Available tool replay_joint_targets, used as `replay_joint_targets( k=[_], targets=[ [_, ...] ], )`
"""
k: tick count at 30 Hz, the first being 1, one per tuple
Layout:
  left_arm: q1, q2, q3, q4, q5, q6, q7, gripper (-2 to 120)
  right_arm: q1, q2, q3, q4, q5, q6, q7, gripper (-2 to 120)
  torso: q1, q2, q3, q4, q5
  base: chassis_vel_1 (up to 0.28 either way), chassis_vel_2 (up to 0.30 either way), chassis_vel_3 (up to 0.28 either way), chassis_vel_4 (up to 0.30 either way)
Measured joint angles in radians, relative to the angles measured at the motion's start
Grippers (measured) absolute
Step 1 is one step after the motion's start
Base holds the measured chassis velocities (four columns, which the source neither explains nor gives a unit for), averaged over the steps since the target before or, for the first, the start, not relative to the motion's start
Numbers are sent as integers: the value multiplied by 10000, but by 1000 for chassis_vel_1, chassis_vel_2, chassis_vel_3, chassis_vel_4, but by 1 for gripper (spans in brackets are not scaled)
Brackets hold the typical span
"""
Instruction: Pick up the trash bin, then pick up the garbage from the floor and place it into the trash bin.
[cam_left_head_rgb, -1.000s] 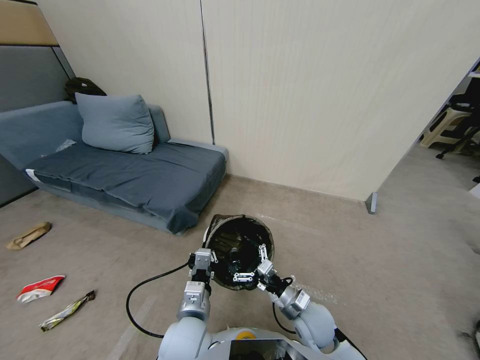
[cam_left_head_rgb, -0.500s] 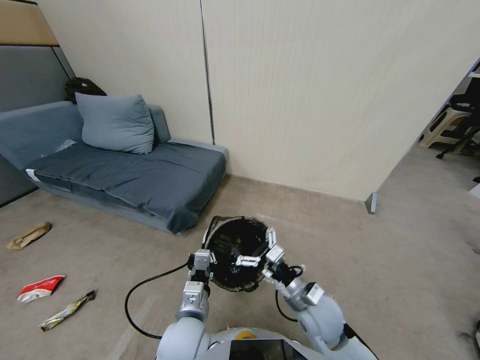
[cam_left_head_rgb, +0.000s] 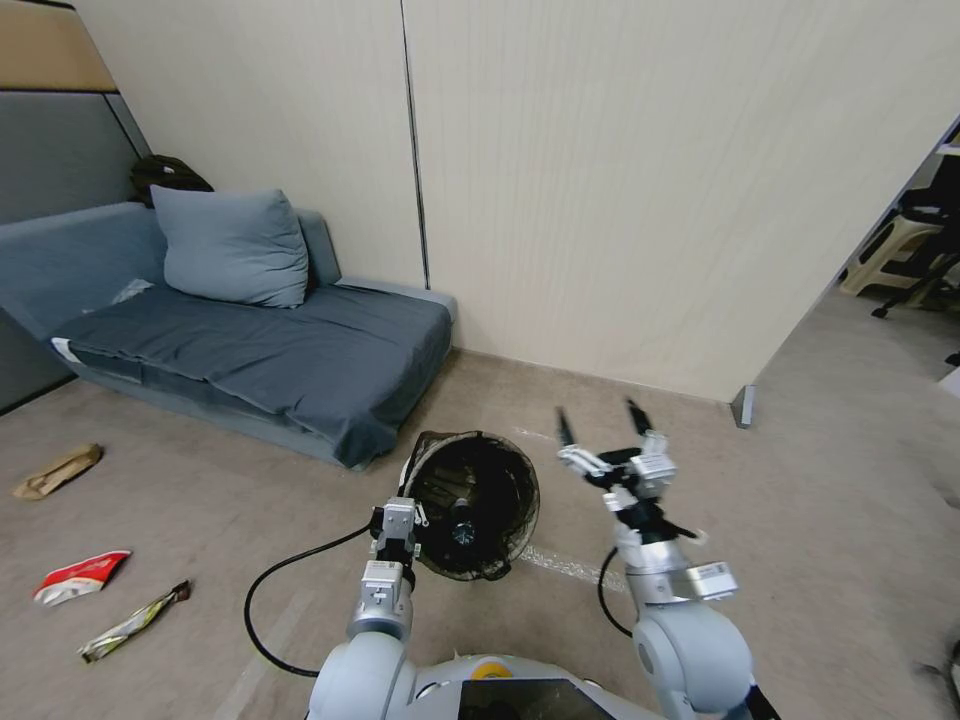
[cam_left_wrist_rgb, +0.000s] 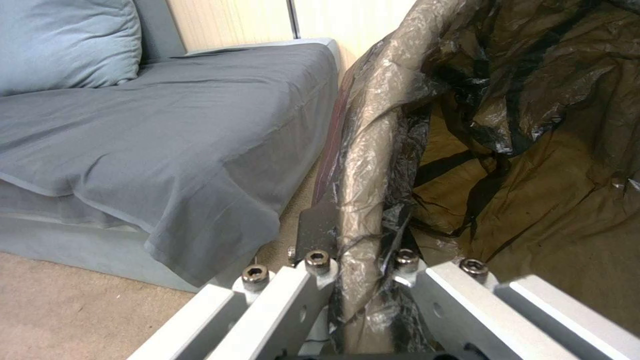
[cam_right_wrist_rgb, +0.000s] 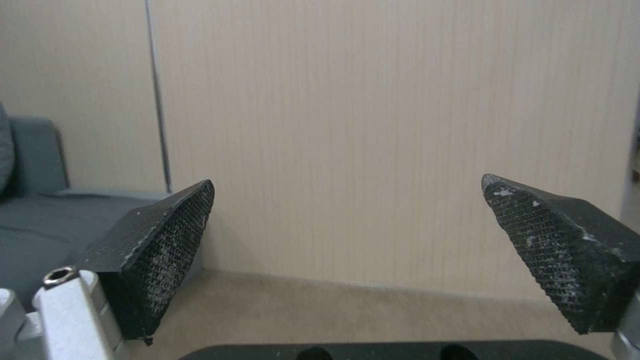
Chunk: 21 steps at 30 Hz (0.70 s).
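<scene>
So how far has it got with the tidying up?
The trash bin is picked up: the left gripper is clamped on its rim. The right gripper is open, beside the bin, holding nothing. Left to do: the red-and-white packet, the yellow wrapper and the brown paper bag lie on the floor.

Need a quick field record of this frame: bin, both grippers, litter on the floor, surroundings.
bin: trash bin with black liner, held up in front of the robot, opening toward the head camera
left gripper: left gripper shut on the bin's rim
right gripper: right gripper open, empty, raised to the right of the bin, apart from it
litter: brown paper bag, red-and-white packet, yellow wrapper, all on the floor at far left
surroundings: grey sofa with cushion, against the wall
</scene>
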Motion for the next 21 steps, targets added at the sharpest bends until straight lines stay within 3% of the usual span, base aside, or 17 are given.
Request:
replay_joint_targets(
  k=[21],
  targets=[
    [202,107,-63,-348,-241,-1,-166,0,-598,119,-455,-310,-357,333,-171,100,0,0,0,1,0,0,0,0,0]
  ],
)
